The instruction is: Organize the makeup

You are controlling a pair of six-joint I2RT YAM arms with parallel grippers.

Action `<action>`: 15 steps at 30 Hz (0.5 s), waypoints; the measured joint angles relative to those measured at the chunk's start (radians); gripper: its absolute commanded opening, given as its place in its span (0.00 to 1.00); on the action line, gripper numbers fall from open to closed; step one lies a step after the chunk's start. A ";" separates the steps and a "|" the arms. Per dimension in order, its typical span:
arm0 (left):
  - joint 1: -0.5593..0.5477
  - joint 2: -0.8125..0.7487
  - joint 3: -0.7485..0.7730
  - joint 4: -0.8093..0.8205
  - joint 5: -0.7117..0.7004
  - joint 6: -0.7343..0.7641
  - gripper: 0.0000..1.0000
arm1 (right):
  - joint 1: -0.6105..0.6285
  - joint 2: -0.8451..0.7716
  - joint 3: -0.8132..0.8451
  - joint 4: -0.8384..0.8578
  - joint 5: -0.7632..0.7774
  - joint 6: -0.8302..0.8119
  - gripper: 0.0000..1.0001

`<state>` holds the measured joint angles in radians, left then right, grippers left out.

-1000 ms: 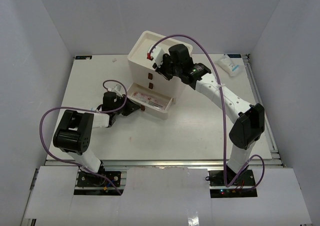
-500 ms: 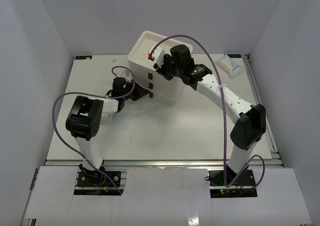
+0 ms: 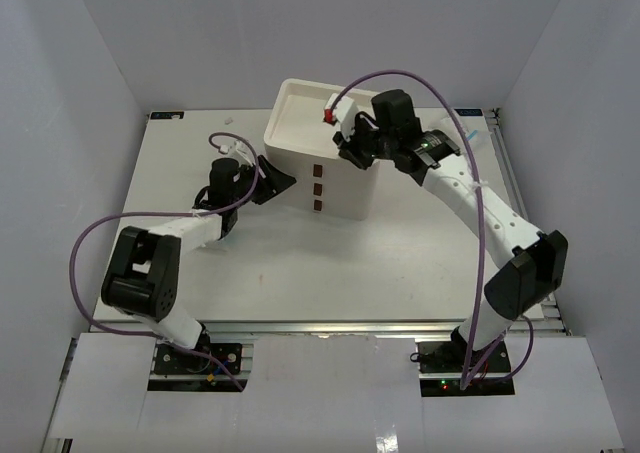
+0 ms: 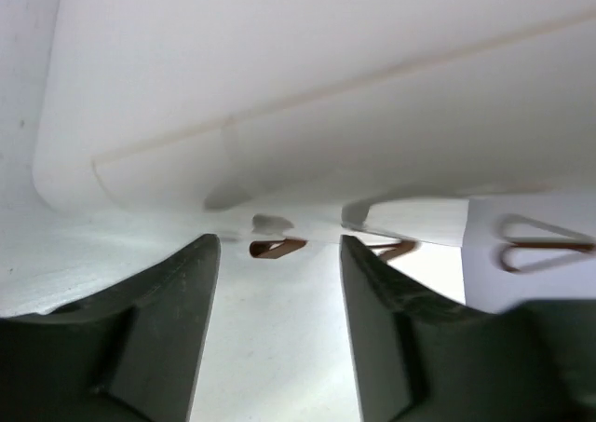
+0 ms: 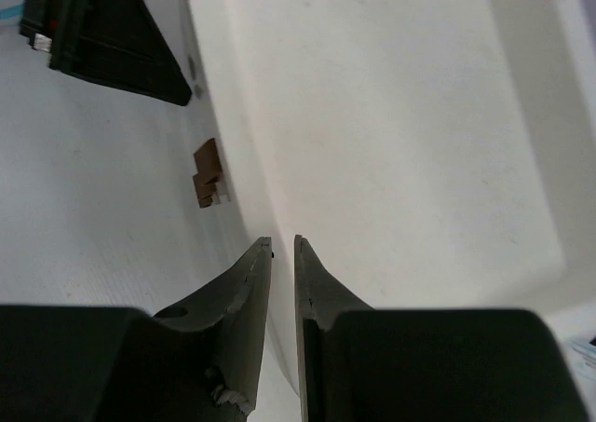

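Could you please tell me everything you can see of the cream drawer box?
The drawer box is a cream, smooth, plastic-looking block standing upright at the back middle of the table. Its top is a shallow rimmed tray. Its front carries three brown handles, and all drawers are shut. The right hand pinches its rim, and the open left hand faces its handle side, close by.
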<state>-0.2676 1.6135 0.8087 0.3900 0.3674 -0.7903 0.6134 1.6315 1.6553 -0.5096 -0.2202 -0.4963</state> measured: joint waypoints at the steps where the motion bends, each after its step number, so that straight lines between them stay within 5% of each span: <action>1: 0.000 -0.042 -0.003 -0.014 -0.006 0.012 0.74 | -0.024 -0.029 -0.006 -0.006 -0.012 0.003 0.27; 8: 0.002 -0.331 -0.021 -0.145 -0.064 0.120 0.96 | -0.306 -0.243 -0.107 0.070 -0.144 0.051 0.52; 15: 0.014 -0.628 -0.047 -0.365 -0.160 0.247 0.98 | -0.489 -0.196 -0.257 0.135 -0.245 0.150 0.67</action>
<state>-0.2537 0.9858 0.7620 0.0252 0.2073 -0.5436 0.1244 1.4358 1.3986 -0.3741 -0.4653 -0.3468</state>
